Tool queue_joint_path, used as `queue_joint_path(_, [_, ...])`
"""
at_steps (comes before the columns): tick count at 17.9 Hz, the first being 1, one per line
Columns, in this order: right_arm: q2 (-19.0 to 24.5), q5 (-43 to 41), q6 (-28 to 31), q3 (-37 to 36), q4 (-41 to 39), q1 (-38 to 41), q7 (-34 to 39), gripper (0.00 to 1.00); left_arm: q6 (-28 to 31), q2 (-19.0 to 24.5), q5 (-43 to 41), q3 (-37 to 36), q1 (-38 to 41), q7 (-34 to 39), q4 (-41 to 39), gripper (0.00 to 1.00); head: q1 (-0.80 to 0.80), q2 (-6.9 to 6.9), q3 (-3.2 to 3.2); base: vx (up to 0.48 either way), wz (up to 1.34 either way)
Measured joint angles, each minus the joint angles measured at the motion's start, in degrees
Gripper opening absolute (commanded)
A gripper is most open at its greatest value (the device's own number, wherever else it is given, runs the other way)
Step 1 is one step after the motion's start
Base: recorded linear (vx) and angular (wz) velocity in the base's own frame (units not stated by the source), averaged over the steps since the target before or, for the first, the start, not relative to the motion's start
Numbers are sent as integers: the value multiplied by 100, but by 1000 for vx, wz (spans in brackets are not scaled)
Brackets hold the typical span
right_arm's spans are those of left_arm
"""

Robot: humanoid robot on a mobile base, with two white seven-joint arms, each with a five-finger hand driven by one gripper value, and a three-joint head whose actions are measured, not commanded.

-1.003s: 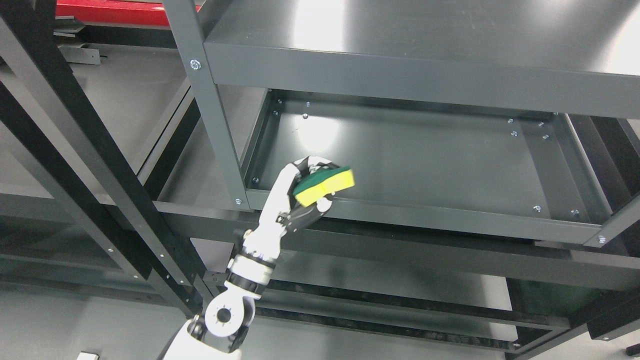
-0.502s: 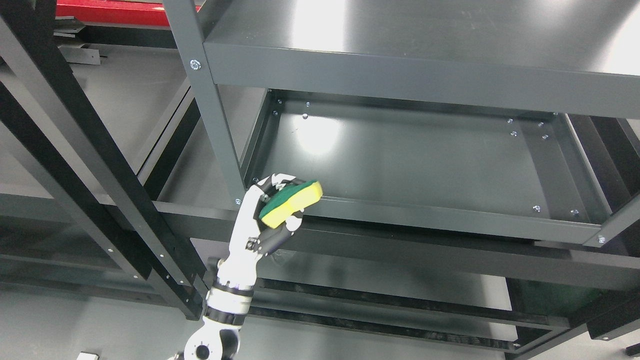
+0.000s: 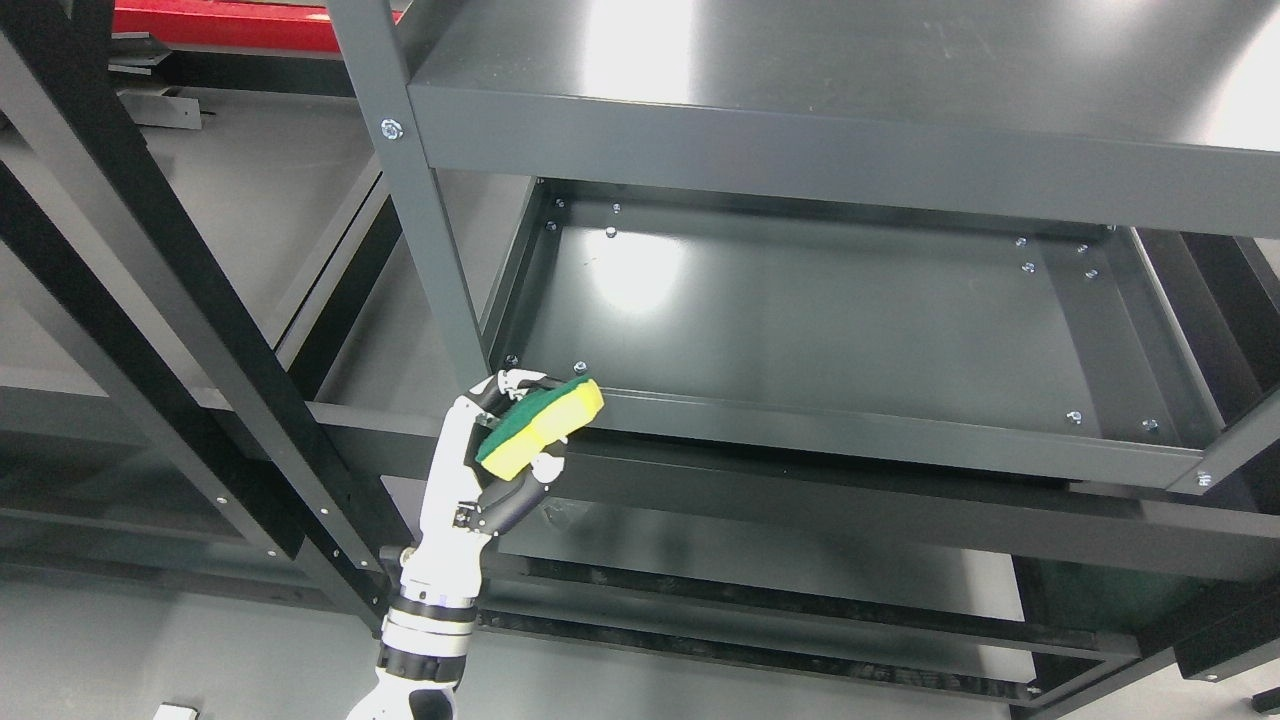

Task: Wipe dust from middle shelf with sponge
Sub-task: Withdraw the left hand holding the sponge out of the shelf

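Observation:
My left hand (image 3: 505, 440) is shut on a yellow sponge with a green scouring side (image 3: 538, 426). It holds the sponge in front of the front lip of the middle shelf (image 3: 800, 320), by the shelf's front left corner and just right of the grey upright post (image 3: 420, 210). The sponge is off the shelf's surface, level with its front rim. The middle shelf is a dark grey metal tray with a bright light reflection at its back left. The right arm is out of view.
The top shelf (image 3: 850, 90) overhangs the middle shelf closely. A lower shelf (image 3: 780, 560) lies beneath. Black diagonal frame bars (image 3: 150, 300) stand at the left. A red object (image 3: 220, 20) shows at the top left.
My left hand has drawn back and to the left with the sponge, from over the middle shelf's front left area to in front of its front lip.

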Motion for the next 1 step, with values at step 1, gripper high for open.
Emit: queue_joint_path(1, [0, 0, 0, 0, 0, 0, 0, 100, -5, 0, 7, 26, 10, 0, -12, 0, 0, 0, 0, 0, 0])
